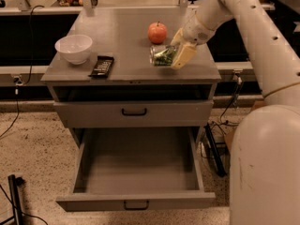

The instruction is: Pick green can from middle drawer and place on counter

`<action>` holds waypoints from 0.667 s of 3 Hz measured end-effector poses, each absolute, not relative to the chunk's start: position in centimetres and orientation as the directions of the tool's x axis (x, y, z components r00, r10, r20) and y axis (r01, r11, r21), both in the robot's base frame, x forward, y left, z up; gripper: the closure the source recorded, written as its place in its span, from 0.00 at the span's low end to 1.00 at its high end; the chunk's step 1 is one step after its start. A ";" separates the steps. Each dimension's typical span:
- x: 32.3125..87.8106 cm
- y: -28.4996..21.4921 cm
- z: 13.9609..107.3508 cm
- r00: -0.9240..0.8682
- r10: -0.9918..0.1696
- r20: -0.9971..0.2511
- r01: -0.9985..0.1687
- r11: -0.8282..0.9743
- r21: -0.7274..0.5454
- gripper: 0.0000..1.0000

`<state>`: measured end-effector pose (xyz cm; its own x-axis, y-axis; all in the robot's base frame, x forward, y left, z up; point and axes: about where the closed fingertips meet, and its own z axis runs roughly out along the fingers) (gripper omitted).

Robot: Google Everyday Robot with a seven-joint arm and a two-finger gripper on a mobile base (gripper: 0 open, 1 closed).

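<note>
Green can (162, 56), where?
— Over the counter (122, 36), toward the right front part, just in front of the red apple (157, 32) and close to it. Tipped on its side, with a silver end turned to the left and the dark green label facing up. Resting on the surface or hanging just above: cannot tell.

Held by anything?
— No, the gripper (174, 53) is opening to release it. Reached from the right end, with one cream finger (184, 55) across the near side and the other behind, toward the apple.

And where exactly is the gripper?
— Above the right front area of the counter, at the end of the white arm (243, 32), reaching in from the upper right.

Middle drawer (136, 163)?
— Pulled well out at the bottom of the cabinet, grey floor in plain view, small black handle on the front panel.

Drawer above (133, 114)?
— Shut, flush with the cabinet front, fitted with the same kind of curved black handle.

Anything else on top?
— White bowl (73, 48) at the left. Flat black device (102, 65) just beside the bowl, near the front edge. Both well apart from the can.
</note>
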<state>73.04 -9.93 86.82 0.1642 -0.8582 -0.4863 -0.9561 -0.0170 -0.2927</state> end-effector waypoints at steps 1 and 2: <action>72.5 -11.4 87.7 0.128 -0.866 -0.484 -0.963 0.008 -0.268 0.36; 72.9 -11.2 87.6 0.128 -0.863 -0.488 -0.961 0.013 -0.276 0.12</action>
<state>72.93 -11.19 87.61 0.1283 -0.8635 -0.4878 -0.9610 0.0132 -0.2762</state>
